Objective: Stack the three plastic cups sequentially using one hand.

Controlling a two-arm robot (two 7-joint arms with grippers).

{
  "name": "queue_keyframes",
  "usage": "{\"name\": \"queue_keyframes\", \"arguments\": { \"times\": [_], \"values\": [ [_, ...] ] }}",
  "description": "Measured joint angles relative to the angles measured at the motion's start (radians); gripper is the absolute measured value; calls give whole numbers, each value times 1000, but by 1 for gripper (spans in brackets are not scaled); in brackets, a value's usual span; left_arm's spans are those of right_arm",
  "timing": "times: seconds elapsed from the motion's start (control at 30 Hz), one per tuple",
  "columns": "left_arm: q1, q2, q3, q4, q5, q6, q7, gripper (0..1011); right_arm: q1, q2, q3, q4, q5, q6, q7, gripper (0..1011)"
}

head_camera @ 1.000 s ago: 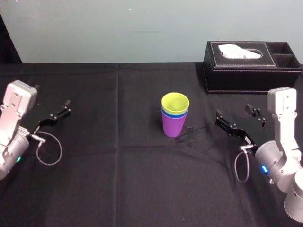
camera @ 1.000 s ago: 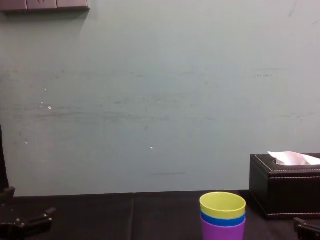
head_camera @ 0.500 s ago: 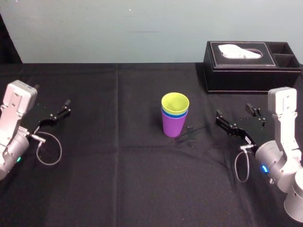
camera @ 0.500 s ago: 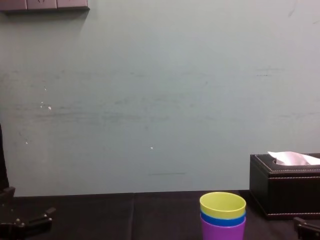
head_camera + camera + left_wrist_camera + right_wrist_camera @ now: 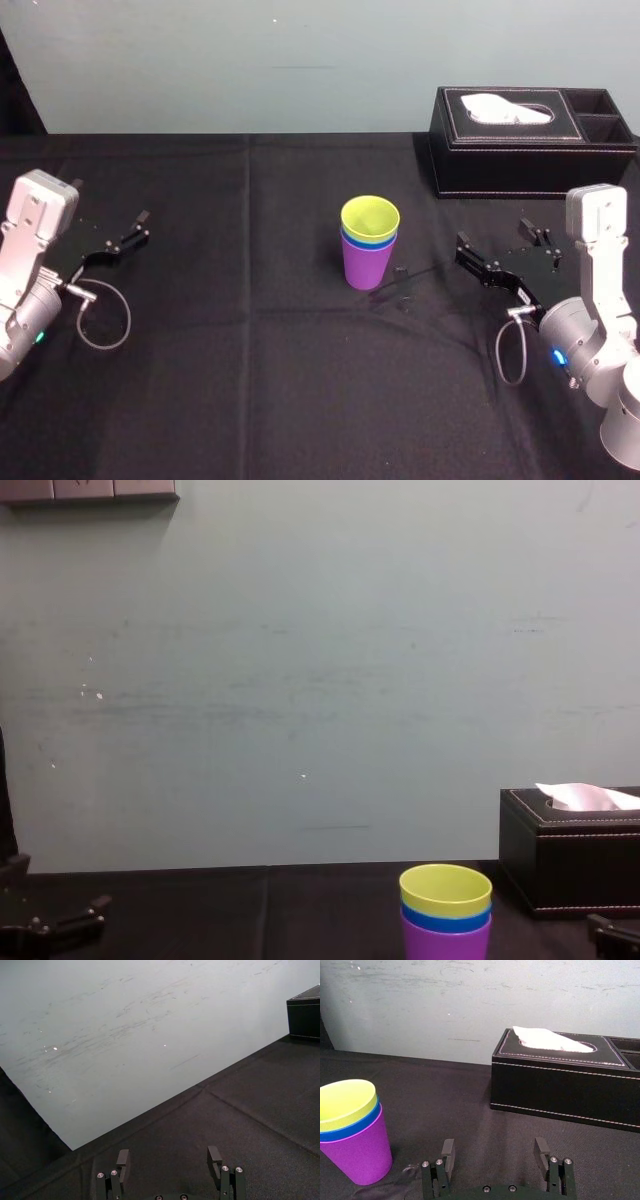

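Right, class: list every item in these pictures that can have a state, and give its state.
purple cup: upright, bottom of stack
blue cup: nested in purple cup
yellow-green cup: nested on top
tissue box: tissue sticking out
left gripper: open, empty
right gripper: open, empty

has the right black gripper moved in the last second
No: the right black gripper keeps the same place in front of the black leather tissue box in the head view.
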State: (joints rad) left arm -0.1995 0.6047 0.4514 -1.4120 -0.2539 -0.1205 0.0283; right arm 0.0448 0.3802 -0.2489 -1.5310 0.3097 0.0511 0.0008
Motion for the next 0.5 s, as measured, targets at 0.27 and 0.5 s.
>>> {"name": "queue_keyframes", "arguments": {
  "times": [0.27, 0.5],
  "values": [
    [0, 0, 0, 0, 0, 0, 0, 1012, 0, 0, 0, 0, 0, 0, 0, 1000],
    [0, 0, 0, 0, 0, 0, 0, 1011, 0, 0, 0, 0, 0, 0, 0, 1000]
  ]
}}
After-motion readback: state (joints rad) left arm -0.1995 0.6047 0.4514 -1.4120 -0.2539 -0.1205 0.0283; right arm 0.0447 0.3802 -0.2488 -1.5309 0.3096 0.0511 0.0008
